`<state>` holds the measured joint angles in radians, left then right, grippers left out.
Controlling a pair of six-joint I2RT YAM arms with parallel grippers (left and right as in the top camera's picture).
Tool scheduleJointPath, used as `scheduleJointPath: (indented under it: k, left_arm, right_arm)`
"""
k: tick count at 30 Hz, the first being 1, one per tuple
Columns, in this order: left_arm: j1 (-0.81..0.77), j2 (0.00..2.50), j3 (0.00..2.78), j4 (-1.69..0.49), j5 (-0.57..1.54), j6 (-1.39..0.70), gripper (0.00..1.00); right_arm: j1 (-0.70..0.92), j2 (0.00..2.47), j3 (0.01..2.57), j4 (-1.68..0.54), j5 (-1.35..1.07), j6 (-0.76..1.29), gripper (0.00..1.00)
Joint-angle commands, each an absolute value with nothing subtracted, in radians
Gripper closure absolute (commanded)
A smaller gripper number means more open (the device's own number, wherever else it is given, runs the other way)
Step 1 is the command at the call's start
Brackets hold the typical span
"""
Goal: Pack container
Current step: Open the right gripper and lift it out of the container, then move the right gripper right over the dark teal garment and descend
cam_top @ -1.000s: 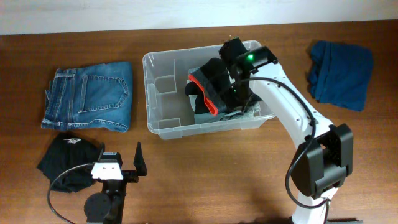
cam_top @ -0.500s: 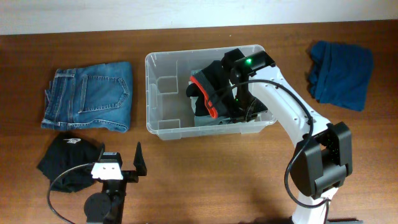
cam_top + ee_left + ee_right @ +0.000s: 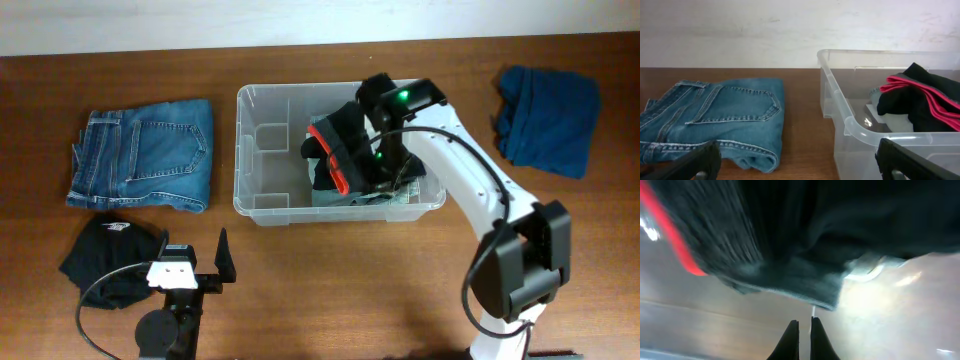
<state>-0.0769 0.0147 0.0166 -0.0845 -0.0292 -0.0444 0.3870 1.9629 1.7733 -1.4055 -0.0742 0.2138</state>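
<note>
right gripper: fingers pinched together, nothing seen between them, up near the container's rim height | black-and-red garment bunched just beside it | container: mid-table | left gripper: spread wide, empty | folded jeans left of container, blue cloth right
</note>
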Motion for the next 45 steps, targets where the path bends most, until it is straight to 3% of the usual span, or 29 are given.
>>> scheduleJointPath:
  k: [1,2,5,8,9,11,13,15,22,26,45]
  left_arm:
    - [-0.073,0.008,0.009,-0.083,-0.021,-0.029,0.00]
    - [-0.073,0.008,0.009,-0.083,-0.021,-0.029,0.01]
    - [-0.073,0.008,0.009,-0.083,-0.021,-0.029,0.01]
    - [-0.073,0.008,0.009,-0.083,-0.021,-0.029,0.01]
    - [-0.073,0.008,0.009,-0.083,-0.021,-0.029,0.01]
    - [-0.073,0.008,0.009,-0.083,-0.021,-0.029,0.01]
    - [-0.073,0.008,0.009,-0.083,-0.021,-0.029,0.01]
    - [-0.073,0.008,0.009,-0.083,-0.021,-0.029,0.01]
    - [-0.073,0.008,0.009,-0.083,-0.021,-0.029,0.01]
    - [-0.073,0.008,0.009,-0.083,-0.021,-0.029,0.01]
    - [-0.073,0.008,0.009,-0.083,-0.021,-0.029,0.01]
  right_arm:
    - [0.325,1.837,1.945,-1.398,0.019,0.226,0.96]
    - [0.297,1.823,1.991,-1.398,0.023,0.226,0.95]
    - [0.196,1.801,2.106,-1.401,0.023,0.226,0.75]
    - [0.079,1.802,2.179,-1.406,0.023,0.226,0.70]
    - [0.032,1.802,2.188,-1.402,0.023,0.226,0.64]
    - [-0.077,1.803,2.188,-1.391,0.024,0.224,0.32]
    - [-0.153,1.815,2.188,-1.382,0.023,0.214,0.21]
    - [-0.249,1.838,2.187,-1.359,0.023,0.214,0.01]
    - [-0.474,1.948,2.180,-1.271,-0.022,0.214,0.01]
    - [-0.536,2.042,2.180,-1.188,-0.178,0.117,0.02]
    - [-0.387,2.317,2.178,-0.787,0.040,-0.026,0.02]
